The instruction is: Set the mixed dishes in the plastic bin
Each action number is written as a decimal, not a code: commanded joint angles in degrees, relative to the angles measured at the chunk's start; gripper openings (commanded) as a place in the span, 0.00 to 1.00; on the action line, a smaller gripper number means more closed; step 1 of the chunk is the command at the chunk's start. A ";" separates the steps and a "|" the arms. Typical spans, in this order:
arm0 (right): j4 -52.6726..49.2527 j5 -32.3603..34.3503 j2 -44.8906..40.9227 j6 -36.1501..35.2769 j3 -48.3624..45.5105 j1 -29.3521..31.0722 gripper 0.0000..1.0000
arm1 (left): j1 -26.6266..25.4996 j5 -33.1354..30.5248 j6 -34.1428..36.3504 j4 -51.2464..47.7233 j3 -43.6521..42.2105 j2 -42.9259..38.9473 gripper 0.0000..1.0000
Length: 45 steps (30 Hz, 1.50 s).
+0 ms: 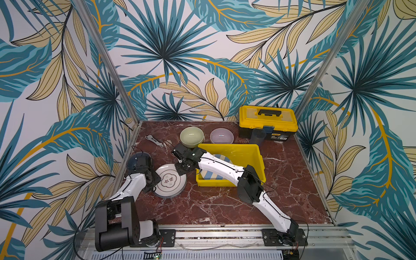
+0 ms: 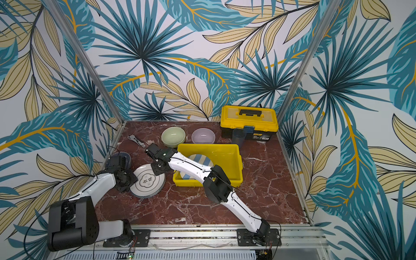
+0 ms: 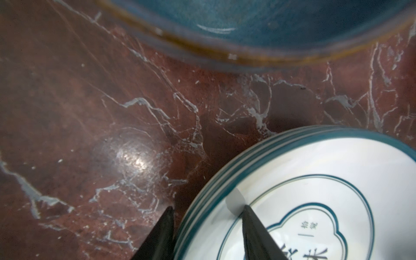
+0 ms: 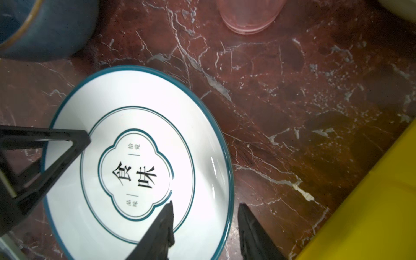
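Your worktop (image 1: 213, 202) was mostly bare marble. The plastic bin (image 1: 216, 182) sat around the middle, a bit toward the far edge, with one striped plate (image 1: 211, 176) lying flat inside. The stack of white plates (image 1: 170, 186) sat just beside the bin, toward the left edge.

The green bowl (image 1: 191, 136) and lilac bowl (image 1: 221, 135) were along the far edge, and the blue bowl (image 3: 270, 29) was by the left edge, none of them in the bin yet.

Your right tool (image 4: 206, 204) was half-wide astride the stack's bin-side rim, one finger over the plate and one over marble, holding nothing. Your left tool (image 3: 208, 209) straddled the opposite rim. I honestly couldn't tell if it was pinching.

Looked like you were on the top white plate pickup. Next I'd say you'd need to close on just that top rim, then lift it clear of the bin wall.
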 commanded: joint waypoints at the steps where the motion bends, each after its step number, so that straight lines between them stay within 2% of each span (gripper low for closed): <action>1: -1.86 0.81 2.02 -0.04 1.44 0.05 0.48 | 0.15 2.00 0.18 -0.80 -2.51 2.08 0.48; 14: -1.81 1.24 3.01 0.20 1.44 0.04 0.48 | 0.15 2.27 0.26 -0.45 -2.51 2.25 0.48; 23: 0.50 -6.76 2.31 1.96 1.09 0.05 0.44 | 0.16 2.70 0.36 -0.01 -2.43 2.66 0.48; 32: 4.49 -12.06 0.21 4.88 -2.64 -0.83 0.43 | 0.15 3.24 0.52 0.52 -2.56 3.18 0.48; 40: 4.04 -13.68 0.88 5.89 -3.29 -1.85 0.44 | 0.15 3.49 0.46 0.79 -2.84 3.08 0.48; 45: 8.68 -17.10 -2.28 6.41 -6.88 -1.80 0.41 | 0.16 3.63 0.45 1.03 -2.78 3.34 0.47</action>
